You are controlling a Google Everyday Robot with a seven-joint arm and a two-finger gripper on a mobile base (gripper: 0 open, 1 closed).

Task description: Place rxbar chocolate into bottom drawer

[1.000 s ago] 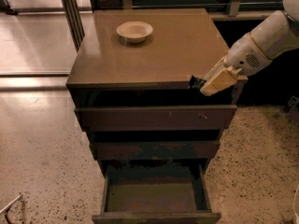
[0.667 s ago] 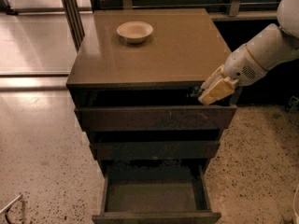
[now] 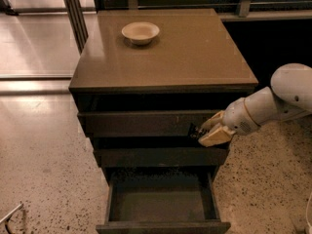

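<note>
My gripper (image 3: 202,132) hangs in front of the cabinet's right side, level with the gap between the top drawer front and the middle one. It is shut on the rxbar chocolate (image 3: 194,129), a small black wrapper that sticks out to the left of the beige fingers (image 3: 214,136). The bottom drawer (image 3: 161,203) is pulled open below, its olive-brown floor bare. The gripper is above the drawer's right rear part.
A round beige bowl (image 3: 140,32) sits at the back of the cabinet top (image 3: 195,57). The top drawer front (image 3: 141,123) and the middle one (image 3: 156,156) are shut. Speckled floor lies on both sides, and a metal frame post (image 3: 73,11) stands at the back left.
The gripper with the bar has come down from the cabinet's top right edge to in front of the drawer fronts, and the arm has lowered with it.
</note>
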